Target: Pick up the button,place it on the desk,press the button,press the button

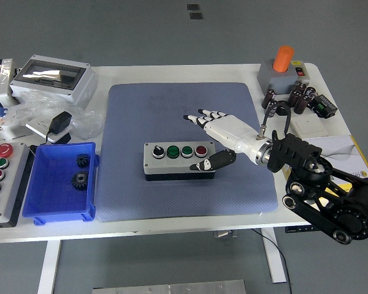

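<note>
open right hand (216, 136), button box (179, 160) on mat (153, 110)

Bright, even overhead light; soft shadows fall just beneath the button box (179, 159); sharp focus, no glare or blur.

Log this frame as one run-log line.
right hand: open, fingers spread above mat | button box: on mat, not held | left arm: not visible

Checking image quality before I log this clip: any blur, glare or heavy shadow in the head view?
Head view: sharp throughout, with the robot hand and button box crisp; lighting even; only soft shadows under the box and blue bin; mild glare on the grey enclosure's clear lid.
</note>
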You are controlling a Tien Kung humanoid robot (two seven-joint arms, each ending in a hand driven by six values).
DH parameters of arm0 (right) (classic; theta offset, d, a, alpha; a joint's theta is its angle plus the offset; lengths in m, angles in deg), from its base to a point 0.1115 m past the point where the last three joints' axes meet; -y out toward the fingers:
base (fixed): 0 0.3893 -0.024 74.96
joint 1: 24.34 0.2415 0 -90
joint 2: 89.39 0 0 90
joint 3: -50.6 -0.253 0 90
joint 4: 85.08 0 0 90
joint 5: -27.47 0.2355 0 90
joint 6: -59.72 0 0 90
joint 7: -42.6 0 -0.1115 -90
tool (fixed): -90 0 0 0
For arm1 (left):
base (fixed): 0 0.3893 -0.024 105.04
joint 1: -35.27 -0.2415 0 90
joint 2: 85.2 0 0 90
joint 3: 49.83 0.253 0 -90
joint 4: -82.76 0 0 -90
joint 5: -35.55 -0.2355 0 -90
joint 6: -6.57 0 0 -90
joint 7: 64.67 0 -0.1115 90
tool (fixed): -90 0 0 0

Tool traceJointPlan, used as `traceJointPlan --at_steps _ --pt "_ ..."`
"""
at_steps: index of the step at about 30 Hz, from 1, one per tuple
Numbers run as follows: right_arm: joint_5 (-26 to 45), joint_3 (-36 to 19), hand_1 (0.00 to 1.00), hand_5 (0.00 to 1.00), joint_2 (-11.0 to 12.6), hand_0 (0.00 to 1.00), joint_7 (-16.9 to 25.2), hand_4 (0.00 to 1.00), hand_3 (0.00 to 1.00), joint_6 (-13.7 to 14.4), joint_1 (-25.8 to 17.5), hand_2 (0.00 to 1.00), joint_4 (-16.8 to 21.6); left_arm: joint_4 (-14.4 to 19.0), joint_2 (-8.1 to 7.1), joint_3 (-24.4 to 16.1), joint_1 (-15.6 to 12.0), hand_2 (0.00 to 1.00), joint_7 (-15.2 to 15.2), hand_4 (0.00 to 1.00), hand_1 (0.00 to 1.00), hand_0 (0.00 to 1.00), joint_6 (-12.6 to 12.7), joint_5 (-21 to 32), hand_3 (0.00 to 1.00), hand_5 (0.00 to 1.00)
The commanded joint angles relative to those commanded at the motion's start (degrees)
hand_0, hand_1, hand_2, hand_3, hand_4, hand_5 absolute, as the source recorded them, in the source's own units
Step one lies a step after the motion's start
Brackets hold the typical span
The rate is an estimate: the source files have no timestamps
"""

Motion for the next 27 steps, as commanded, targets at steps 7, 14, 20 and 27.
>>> traceJointPlan --at_steps 7,14,20,27 --pt "-2.52 2.94 0.998 0.515 -1.96 0.998 -1.8 0.998 0.998 0.32 0.49 0.998 -3.67 0.0 0.01 0.02 0.02 0.655 -0.03 0.918 0.739 0.735 -0.07 -0.13 0.705 0.379" --pt "-3.53 6.05 0.998 0.527 -3.8 0.998 -2.68 0.998 0.998 5.01 0.48 0.998 -7.26 0.0 -0.03 0.07 0.01 0.655 -0.08 0.917 0.739 0.735 -0.1 -0.13 0.705 0.379" --pt "-1.42 7.67 0.892 0.321 -4.36 0.963 -1.97 0.988 0.998 10.73 0.13 0.92 -8.63 0.0 -0.03 0.06 0.02 0.656 -0.1 0.918 0.739 0.736 -0.1 -0.14 0.705 0.378" --pt "-0.32 8.78 0.537 0.205 -4.94 0.43 -1.56 0.881 0.843 14.33 -0.41 0.589 -10.07 0.0 -0.02 0.13 0.06 0.655 -0.1 0.917 0.739 0.736 -0.12 -0.16 0.705 0.376"
